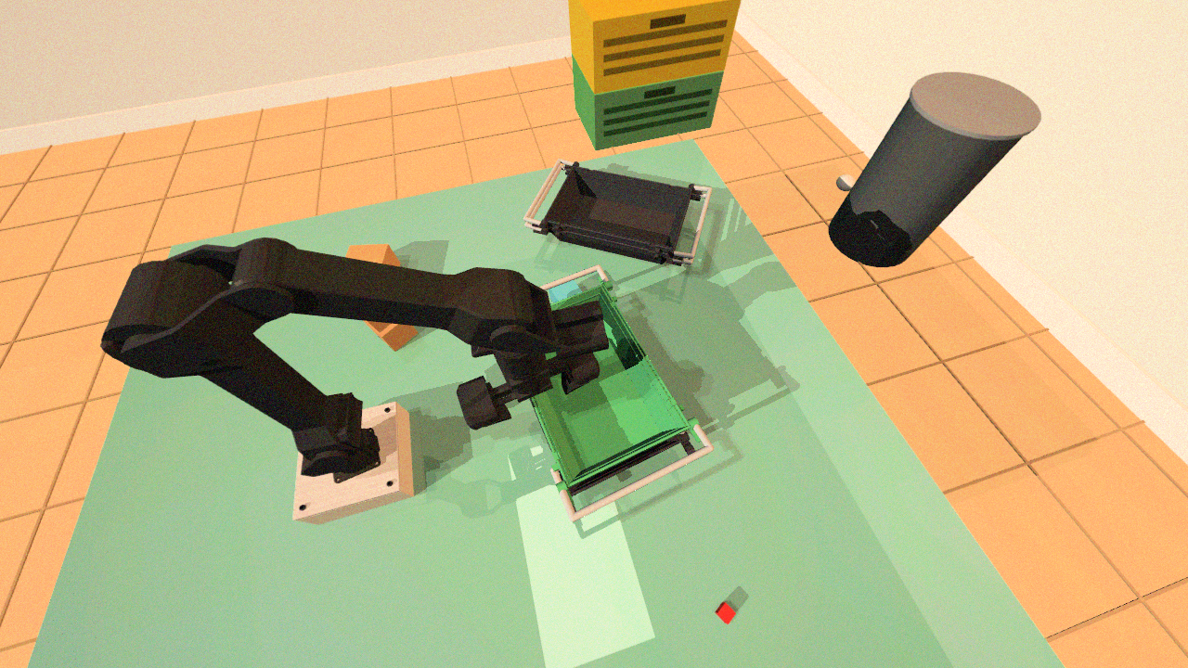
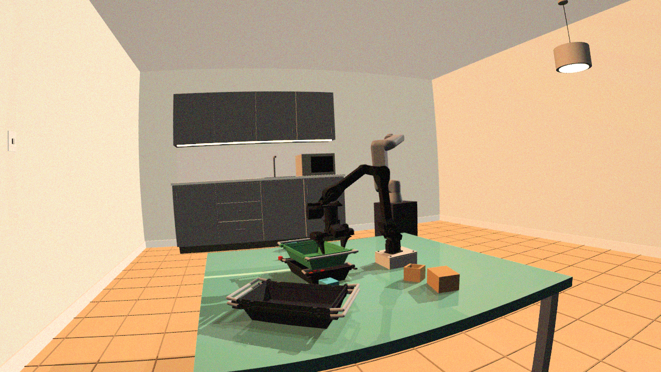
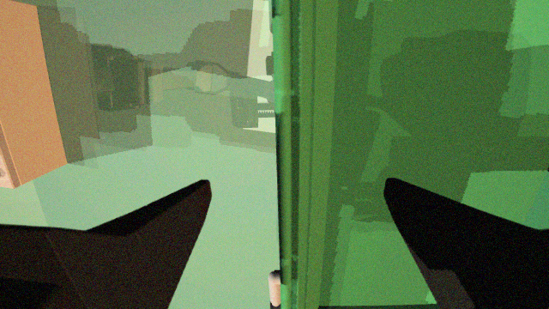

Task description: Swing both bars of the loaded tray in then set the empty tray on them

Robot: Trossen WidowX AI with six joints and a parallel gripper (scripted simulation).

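Green tray (image 1: 614,419) (image 2: 318,260) (image 3: 315,150), the empty one by my reading, sits above a black tray (image 1: 633,464) (image 2: 318,274) on the surface (image 1: 373,597) (image 2: 499,296). From where I stand it looks about level. Red bits show between the two, near the lower tray's rim; I take them for part of the load.

Fingers (image 1: 524,397) (image 2: 333,246): spread nearly as wide as they go, gripping nothing. In the wrist view one stands outside the long wall of the green tray, the other inside, with a gap on both sides of the wall. Presumably placed so to carry the tray by its edge; the spread suggests the release is done.

Height of the green tray suggests that the bars bear it, keeping it off the blocks. Hedge: the contact is dark and partly hidden, so I cannot confirm both bars sit beneath it.

Second black tray (image 1: 623,203) (image 2: 290,303), apart from the stack, shows no load; likely a spare. Next, in my judgement: lift straight up, lest the inner finger catch the wall and drag the tray off its bars.

Brands, labels, writing: none legible.
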